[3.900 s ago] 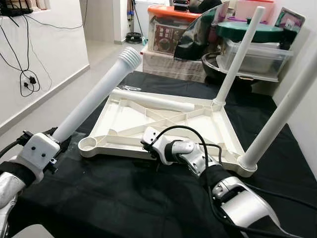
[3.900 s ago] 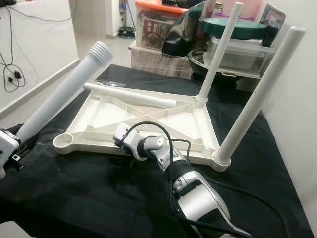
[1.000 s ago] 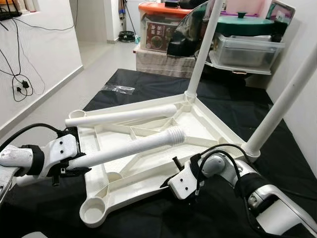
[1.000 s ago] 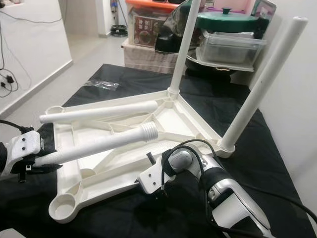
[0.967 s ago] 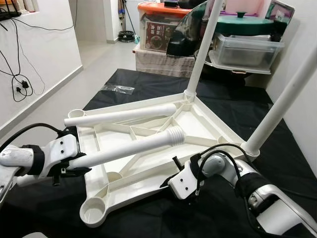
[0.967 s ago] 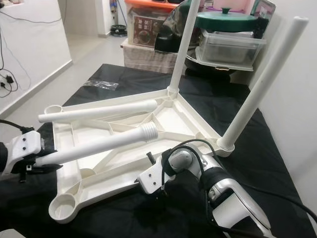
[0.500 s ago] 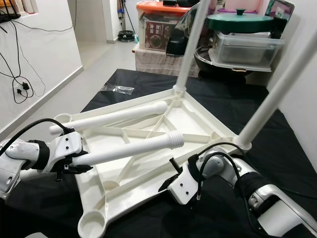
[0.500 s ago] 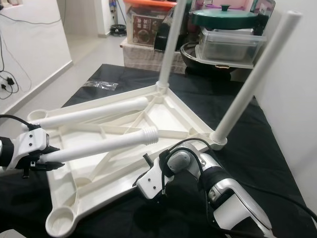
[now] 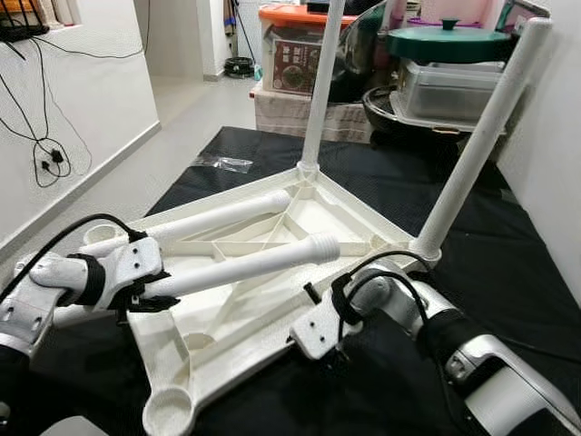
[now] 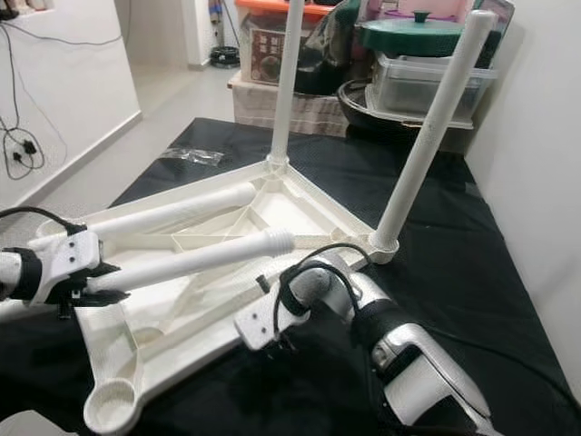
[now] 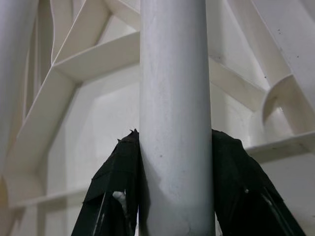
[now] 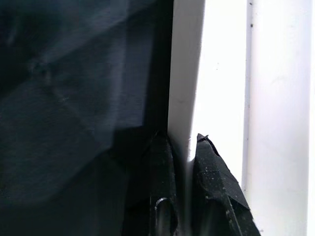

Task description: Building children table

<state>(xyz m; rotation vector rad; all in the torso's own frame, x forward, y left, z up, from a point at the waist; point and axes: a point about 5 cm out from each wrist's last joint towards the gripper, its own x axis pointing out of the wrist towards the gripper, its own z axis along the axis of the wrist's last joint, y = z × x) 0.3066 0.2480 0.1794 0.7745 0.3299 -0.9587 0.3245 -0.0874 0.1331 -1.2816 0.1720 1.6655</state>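
On the left, the left gripper [image 9: 150, 292] is clamped on a loose white table leg [image 9: 245, 265], its two black fingers [image 11: 115, 191] pressed against either side of the tube. The leg is held nearly level above the upturned white tabletop [image 9: 354, 222], with its threaded end [image 9: 324, 247] pointing toward the middle of the ribbed underside. The tabletop lies upside down on a black cloth [image 9: 508, 272], with an empty round socket [image 9: 169, 414] at its near corner. A second loose leg [image 9: 213, 218] lies across the tabletop behind the held one. Further right, the right gripper [image 9: 313, 334] pinches the near edge of the tabletop, its fingers [image 12: 162, 196] closed on the thin white rim. Two more legs stand upright in their corner sockets, one at the far corner [image 9: 320, 86] and one at the right corner [image 9: 477, 136]. Behind the cloth sit storage boxes [image 9: 290, 50] and a green lid [image 9: 445, 41].
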